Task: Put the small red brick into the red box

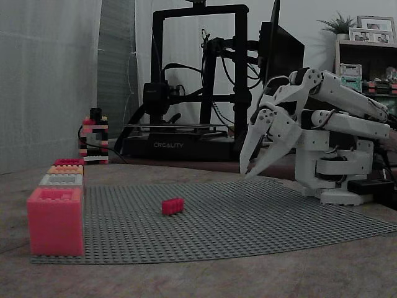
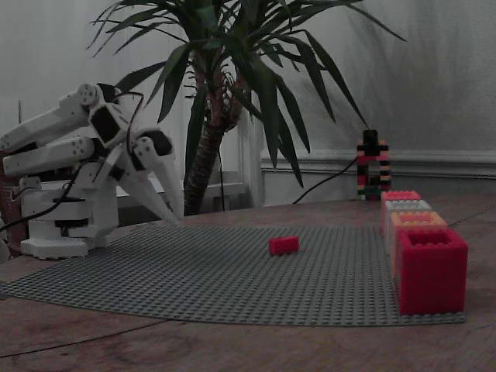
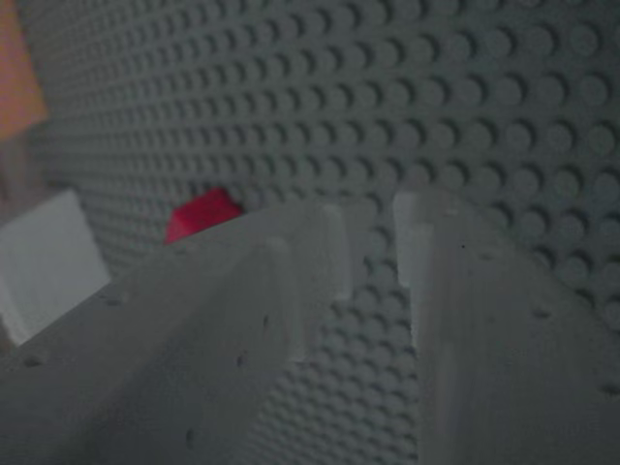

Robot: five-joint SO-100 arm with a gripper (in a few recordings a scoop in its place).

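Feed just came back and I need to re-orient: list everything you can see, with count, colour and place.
small red brick: 1, red, near the baseplate's middle, apart from the boxes
red box: 1, red, open-topped, near end of the row at the baseplate's left edge in a fixed view
other boxes: 3, grey, orange, red, lined up behind the red box
baseplate: 1, grey, studded
brick tower: 1, black, red and white, beyond the row
3D printer: 1, black, behind the baseplate
palm plant: 1, green, behind the arm
arm: 1, white, baseplate's right edge
end effector: 1, white, slightly open, empty, above the baseplate
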